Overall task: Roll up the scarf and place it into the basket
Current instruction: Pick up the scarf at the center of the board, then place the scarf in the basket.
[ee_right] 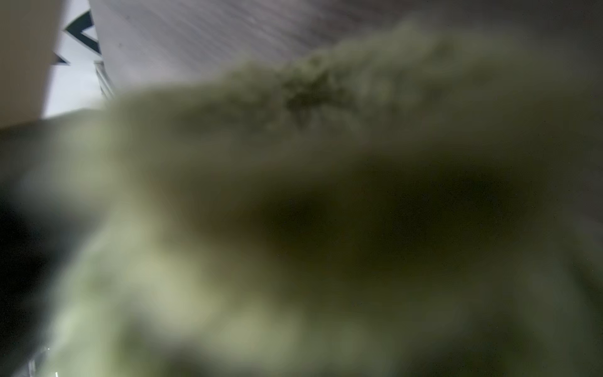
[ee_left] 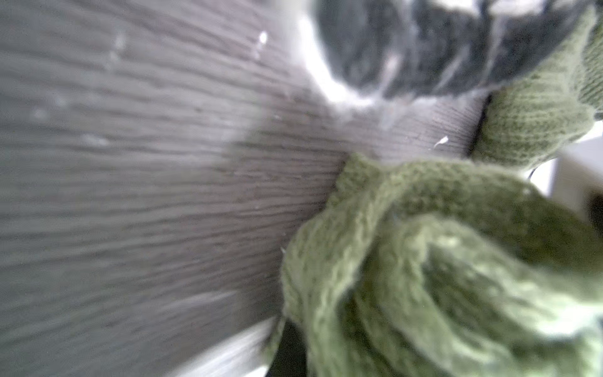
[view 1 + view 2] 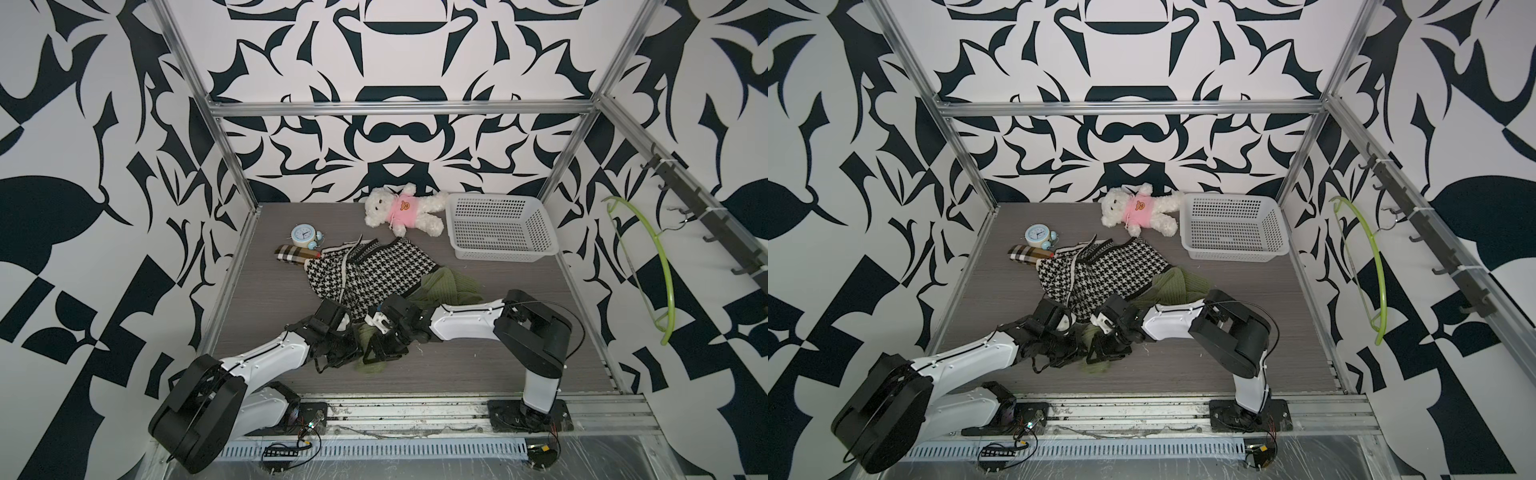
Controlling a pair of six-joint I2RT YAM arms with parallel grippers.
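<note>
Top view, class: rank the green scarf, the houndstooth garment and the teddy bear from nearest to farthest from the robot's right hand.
1. Green scarf: bunched right at the right hand, near the table's front.
2. Houndstooth garment: mid-table, just behind the hand.
3. Teddy bear: farthest, by the back wall.

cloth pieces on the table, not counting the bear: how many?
3: plaid roll beside the clock; houndstooth knit mid-table; green scarf against the knit's near edge. More may be hidden under the knit.
</note>
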